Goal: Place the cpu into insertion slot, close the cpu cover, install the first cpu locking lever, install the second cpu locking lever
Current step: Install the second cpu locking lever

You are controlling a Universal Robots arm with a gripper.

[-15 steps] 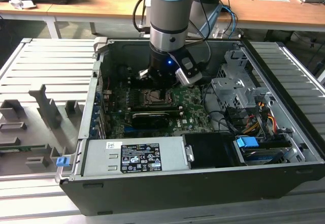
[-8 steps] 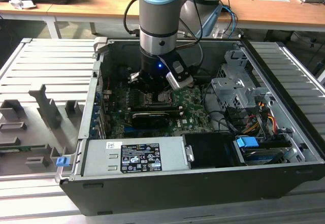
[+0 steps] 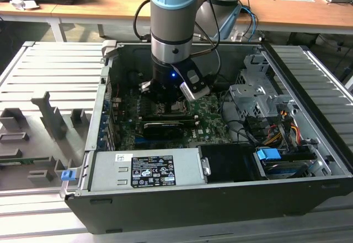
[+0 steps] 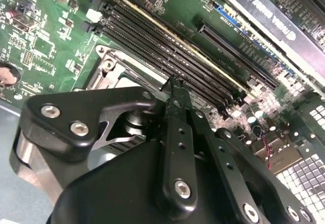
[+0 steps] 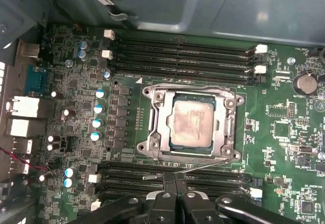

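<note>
One chip, the cpu [image 5: 190, 124], lies flat in the insertion slot [image 5: 168, 150] with the cpu cover [image 5: 158, 120] closed around it. We see the gripper [image 5: 174, 183] just beside the slot, fingertips together, seemingly pinching a thin wire lever [image 5: 203, 166] over the green board [image 5: 284, 132].

Board [image 5: 76, 148]: green, speckled with silver solder and white print. Cpu [image 5: 191, 123] at board centre: pale silver-grey, mottled top. Cover [image 5: 189, 93] around the cpu: silver-grey metal. Memory slots [image 5: 183, 56] just beside the cover: black with white end clips. Capacitors [image 5: 99, 108] beside the cover: silver with pale blue tops. Gripper [image 5: 172, 196]: matte black, silver screws. Arm [image 3: 174, 17]: grey with light blue cap. Case [image 3: 220, 204]: dark grey.
</note>
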